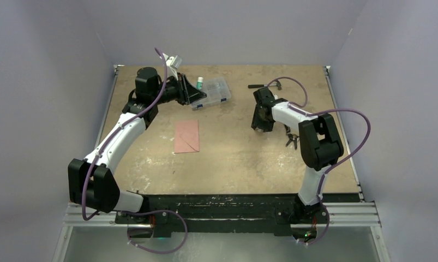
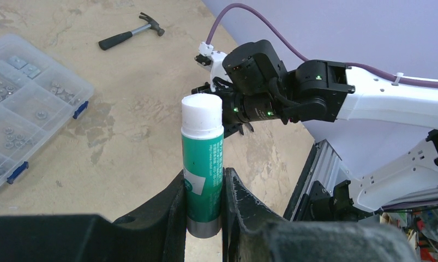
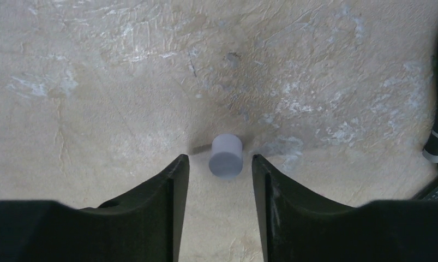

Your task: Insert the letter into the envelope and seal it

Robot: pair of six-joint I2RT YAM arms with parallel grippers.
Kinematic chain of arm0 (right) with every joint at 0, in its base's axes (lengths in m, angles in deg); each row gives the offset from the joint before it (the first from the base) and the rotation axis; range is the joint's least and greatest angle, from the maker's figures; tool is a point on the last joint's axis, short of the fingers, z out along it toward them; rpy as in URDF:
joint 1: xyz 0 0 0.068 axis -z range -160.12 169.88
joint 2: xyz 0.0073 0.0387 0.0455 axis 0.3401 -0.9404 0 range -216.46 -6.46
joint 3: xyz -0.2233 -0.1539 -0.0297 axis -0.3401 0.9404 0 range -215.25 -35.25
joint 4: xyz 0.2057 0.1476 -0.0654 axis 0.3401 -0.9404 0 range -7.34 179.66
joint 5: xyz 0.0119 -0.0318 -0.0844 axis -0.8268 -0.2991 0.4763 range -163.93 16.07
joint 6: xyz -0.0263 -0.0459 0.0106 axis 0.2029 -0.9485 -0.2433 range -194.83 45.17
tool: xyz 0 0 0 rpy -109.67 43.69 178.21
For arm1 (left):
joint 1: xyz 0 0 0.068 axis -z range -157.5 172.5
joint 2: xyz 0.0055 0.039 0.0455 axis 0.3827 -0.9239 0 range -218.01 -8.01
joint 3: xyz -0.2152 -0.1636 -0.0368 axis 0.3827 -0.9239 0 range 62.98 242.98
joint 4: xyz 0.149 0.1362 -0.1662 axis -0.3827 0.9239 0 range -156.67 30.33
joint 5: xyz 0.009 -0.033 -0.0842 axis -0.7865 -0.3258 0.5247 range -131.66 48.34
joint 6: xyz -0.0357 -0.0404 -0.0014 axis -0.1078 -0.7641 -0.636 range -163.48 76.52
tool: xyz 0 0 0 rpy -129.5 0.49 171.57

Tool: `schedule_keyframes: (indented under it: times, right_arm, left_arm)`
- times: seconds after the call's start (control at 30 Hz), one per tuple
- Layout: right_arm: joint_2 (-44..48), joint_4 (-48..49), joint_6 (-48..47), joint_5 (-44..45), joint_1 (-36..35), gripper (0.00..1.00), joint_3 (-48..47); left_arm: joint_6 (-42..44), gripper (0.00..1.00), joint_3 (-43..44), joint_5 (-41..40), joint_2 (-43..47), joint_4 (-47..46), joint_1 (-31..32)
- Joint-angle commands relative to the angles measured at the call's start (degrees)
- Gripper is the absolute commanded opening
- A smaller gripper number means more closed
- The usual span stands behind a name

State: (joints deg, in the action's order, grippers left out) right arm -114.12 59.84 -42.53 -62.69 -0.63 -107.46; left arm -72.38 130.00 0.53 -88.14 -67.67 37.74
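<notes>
The salmon-pink envelope point(image 1: 186, 136) lies flat on the table, left of centre, its diagonal seams showing. The letter is out of view. My left gripper point(image 2: 204, 177) is shut on a green glue stick point(image 2: 203, 153), held upright with its white top bare, up near the back of the table point(image 1: 197, 90). My right gripper point(image 3: 220, 159) points down at the table right of centre point(image 1: 260, 126). It is open, and a small pale grey cap point(image 3: 226, 155) stands on the table between its fingertips, touching neither.
A clear compartment box point(image 1: 214, 91) holding small hardware sits just beyond the left gripper. A hammer point(image 1: 263, 85) lies at the back. A small dark tool point(image 1: 291, 142) rests by the right arm. Walls enclose the table on three sides.
</notes>
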Motion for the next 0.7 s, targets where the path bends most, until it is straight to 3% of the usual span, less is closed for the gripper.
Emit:
schedule_keyframes:
  times: [0.0,0.17,0.37,0.43,0.53,0.67]
  right_arm:
    - [-0.2,2.6,-0.1,1.5,0.5,0.45,-2.1]
    - [-0.9,2.6,-0.1,1.6,0.6,0.37,-2.3]
    - [-0.1,1.7,-1.3,1.9,0.8,0.07,-2.8]
    - [1.4,1.3,-2.6,0.2,0.8,0.02,-3.6]
    - [4.9,1.5,-6.1,-7.3,0.8,0.00,-5.5]
    - [10.2,2.4,-9.9,-24.8,0.9,0.00,-8.2]
  left_arm:
    - [0.8,0.00,0.3,1.0,1.8,-1.6,0.0]
    - [1.0,0.00,0.7,1.0,1.8,-1.3,0.0]
    - [1.3,0.00,0.4,2.0,1.6,-1.7,0.0]
    - [1.6,0.00,0.0,2.7,1.6,-2.3,0.3]
    - [2.9,0.00,-0.9,3.8,1.5,-3.6,1.2]
    - [10.0,0.00,-2.1,4.6,1.4,-3.0,3.7]
